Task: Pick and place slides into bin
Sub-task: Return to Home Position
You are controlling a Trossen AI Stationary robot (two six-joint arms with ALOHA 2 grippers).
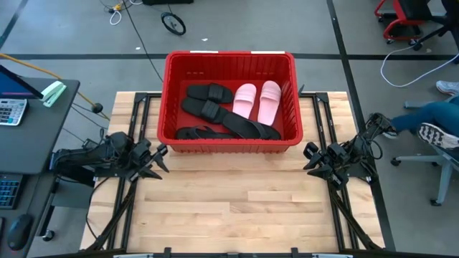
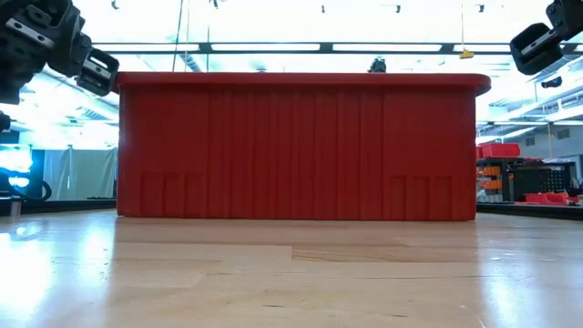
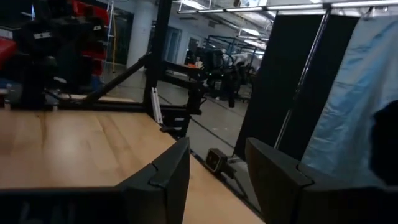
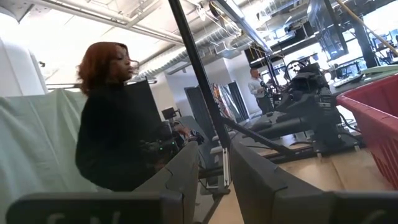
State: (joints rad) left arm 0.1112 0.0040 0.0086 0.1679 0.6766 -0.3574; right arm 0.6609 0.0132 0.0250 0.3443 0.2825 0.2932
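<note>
The red bin (image 1: 169,100) stands at the table's far middle; the low view shows its near wall (image 2: 296,146). Inside it lie two pale pink slides (image 1: 258,99), two black broad-strap slides (image 1: 204,100) and thin black flip-flops (image 1: 237,129). My left gripper (image 1: 159,161) is open and empty at the table's left edge, near the bin's near left corner; its fingers (image 3: 214,180) hold nothing. My right gripper (image 1: 312,161) is open and empty at the table's right edge; the right wrist view shows it (image 4: 214,180).
A person in black shows beyond the table in the right wrist view (image 4: 115,118). A person's shoe and leg (image 1: 434,129) are to the right of the table. A desk with a calculator (image 1: 11,111) stands to the left. Bare wood (image 1: 229,208) lies near the bin.
</note>
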